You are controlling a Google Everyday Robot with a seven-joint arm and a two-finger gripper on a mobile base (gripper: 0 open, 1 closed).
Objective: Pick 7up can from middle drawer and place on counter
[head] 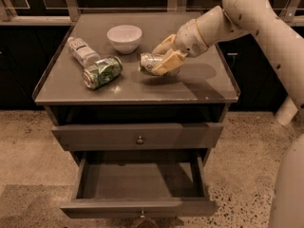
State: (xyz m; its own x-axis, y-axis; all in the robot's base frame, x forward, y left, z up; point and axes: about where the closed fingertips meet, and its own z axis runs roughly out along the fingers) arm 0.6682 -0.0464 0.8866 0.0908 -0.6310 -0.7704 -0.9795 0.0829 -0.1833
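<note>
Across the upper half of the view spreads the counter (194,87), a broad grey cabinet top with thin raised rims. Reaching over it from the right is the pale robot arm (247,18). Below the counter sits a closed drawer (185,136) with a small round knob. Under that, the middle drawer (137,180) is pulled out, showing a bare grey floor.

On the counter's far side stands a white bowl (124,37). To its left a clear bottle (81,51) lies on its side, with a leafy green can (102,71) lying just beside it.

The gripper (161,61) is over the middle of the counter, pinching the 7up can (148,63) sideways. I cannot tell whether the can touches the surface.
</note>
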